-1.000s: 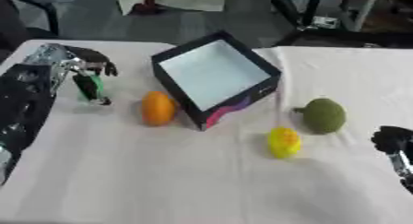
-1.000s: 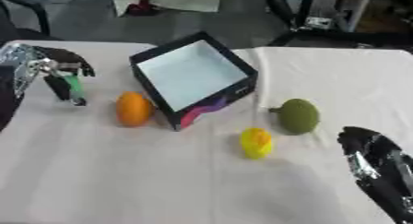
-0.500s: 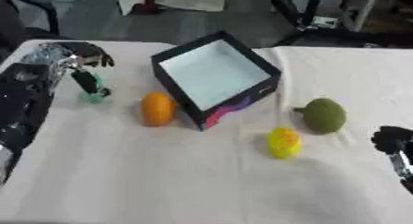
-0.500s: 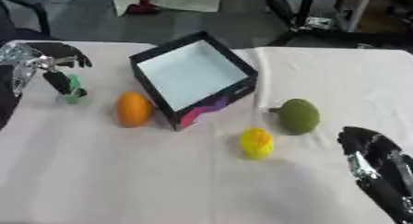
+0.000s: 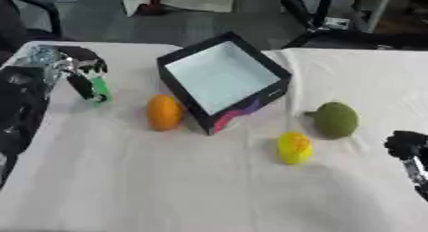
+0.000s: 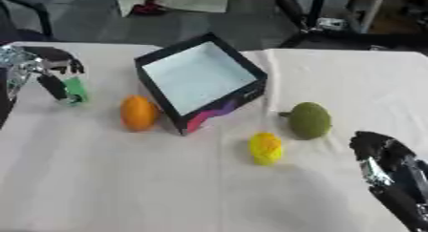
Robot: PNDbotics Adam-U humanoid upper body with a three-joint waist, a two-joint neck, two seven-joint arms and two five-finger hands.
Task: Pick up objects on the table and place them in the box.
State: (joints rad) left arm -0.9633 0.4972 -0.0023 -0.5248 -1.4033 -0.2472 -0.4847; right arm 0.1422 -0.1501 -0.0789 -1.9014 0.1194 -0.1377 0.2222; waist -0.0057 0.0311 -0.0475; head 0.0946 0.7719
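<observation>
Left hand (image 5: pixel 73 66) at the table's far-left, fingers curled round a small green thing (image 5: pixel 100 89), presumably to lift it toward the box (image 5: pixel 224 78) nearby. Orange fruit (image 5: pixel 164 112) lies beside the box. Right hand (image 6: pixel 386 165) idle low right; fingers not readable.

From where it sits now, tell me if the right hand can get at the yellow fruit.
Probably yes. The right hand lies low at the right edge, and only bare cloth shows between it and the yellow fruit; the green fruit sits farther back, off that line.
</observation>
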